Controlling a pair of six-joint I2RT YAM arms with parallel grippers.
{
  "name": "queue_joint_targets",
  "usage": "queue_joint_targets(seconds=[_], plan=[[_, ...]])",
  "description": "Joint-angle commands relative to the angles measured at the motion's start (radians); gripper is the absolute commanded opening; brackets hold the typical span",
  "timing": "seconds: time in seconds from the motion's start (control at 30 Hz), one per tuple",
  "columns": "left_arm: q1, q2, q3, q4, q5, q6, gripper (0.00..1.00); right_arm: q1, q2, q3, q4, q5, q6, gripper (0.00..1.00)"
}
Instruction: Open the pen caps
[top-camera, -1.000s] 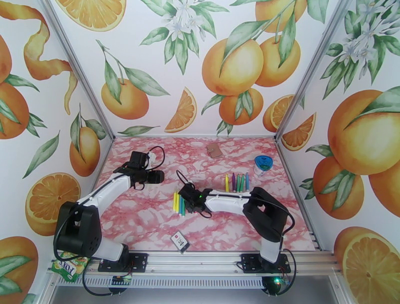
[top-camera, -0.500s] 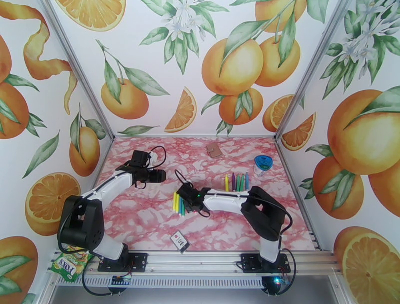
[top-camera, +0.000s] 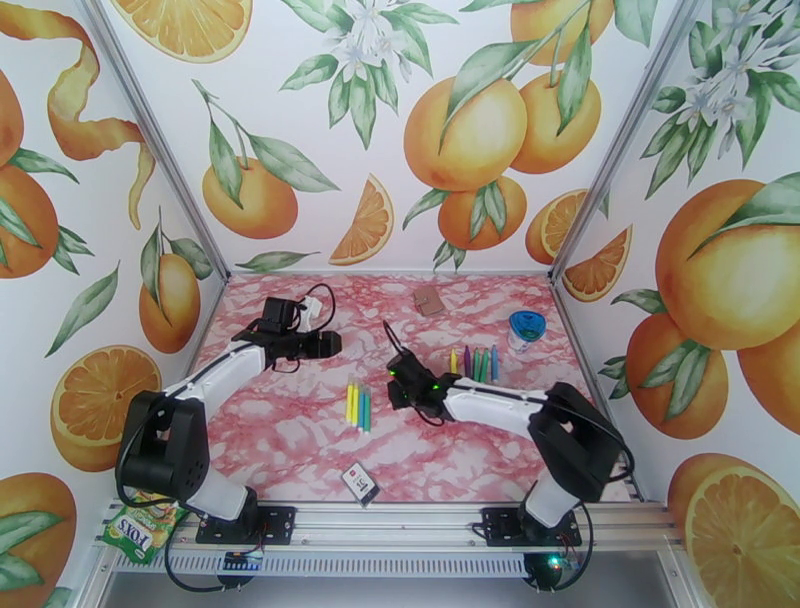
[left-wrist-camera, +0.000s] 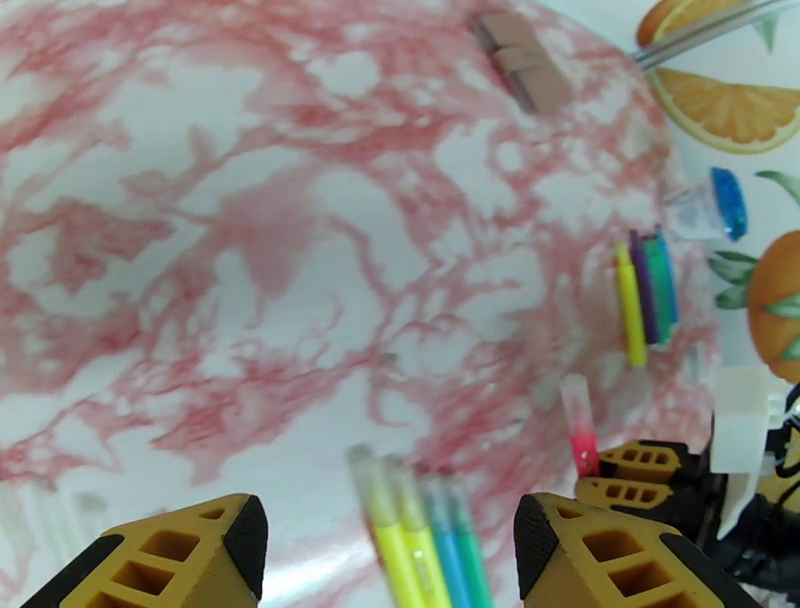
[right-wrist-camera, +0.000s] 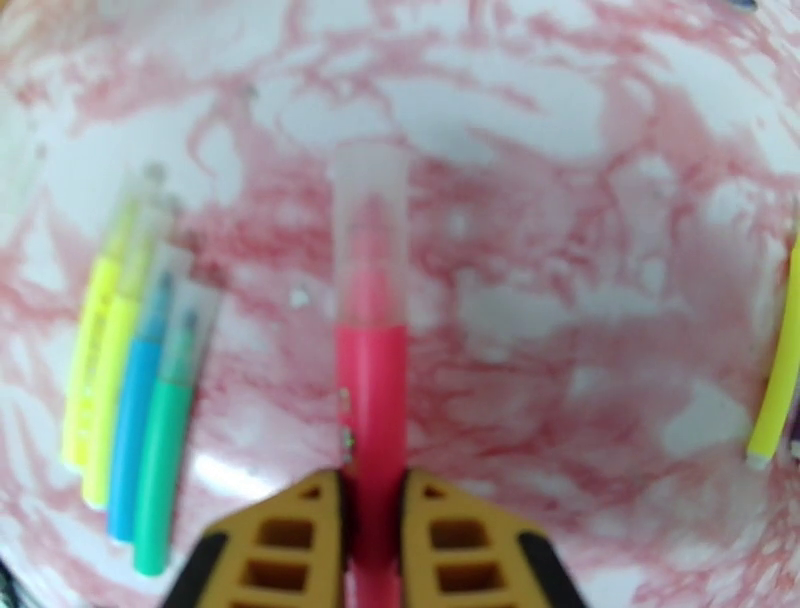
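Observation:
My right gripper (right-wrist-camera: 372, 520) is shut on a pink pen (right-wrist-camera: 371, 400) and holds it above the table; the pen's translucent cap (right-wrist-camera: 370, 230) points away from the fingers. In the top view the right gripper (top-camera: 397, 378) hovers right of a row of yellow, blue and green capped pens (top-camera: 357, 405). In the right wrist view the same pens (right-wrist-camera: 130, 390) lie at the left. My left gripper (top-camera: 325, 343) is open with nothing in it, just left of the right one. Between its fingers (left-wrist-camera: 170, 550) I see the row of yellow, blue and green pens. A second row of pens (top-camera: 472, 363) lies further right.
A round blue-lidded container (top-camera: 526, 328) stands at the back right beside the second pen row. A small brown item (top-camera: 430, 299) lies near the back wall. A black-and-white card (top-camera: 361, 484) lies near the front edge. A snack packet (top-camera: 135, 532) lies beyond the table's front left corner.
My right gripper closed on the pink pen at the near row, lifted it and moved right and back. The left gripper swung right toward the centre.

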Motion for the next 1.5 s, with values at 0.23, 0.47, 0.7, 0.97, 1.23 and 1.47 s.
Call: queue_joint_targets(seconds=[0.23,0.47,0.7,0.97,1.23,1.47], plan=[[-0.064,0.034,0.033,0.162,0.244,-0.06,0.68,-0.012,-0.153,-0.099,0.229,-0.081,-0.076,0.13],[-0.113,0.059,0.056,0.196,0.312,-0.07,0.67,-0.011,-0.187,-0.108,0.288,-0.114,-0.095,0.13],[-0.131,0.075,0.065,0.236,0.366,-0.089,0.67,-0.012,-0.199,-0.1,0.291,-0.135,-0.109,0.12],[-0.164,0.089,0.078,0.246,0.405,-0.078,0.65,-0.011,-0.213,-0.104,0.293,-0.146,-0.115,0.12],[-0.181,0.112,0.104,0.246,0.412,-0.086,0.56,-0.01,-0.216,-0.101,0.295,-0.154,-0.121,0.12],[-0.193,0.129,0.12,0.241,0.427,-0.089,0.48,-0.01,-0.218,-0.102,0.3,-0.157,-0.123,0.11]])
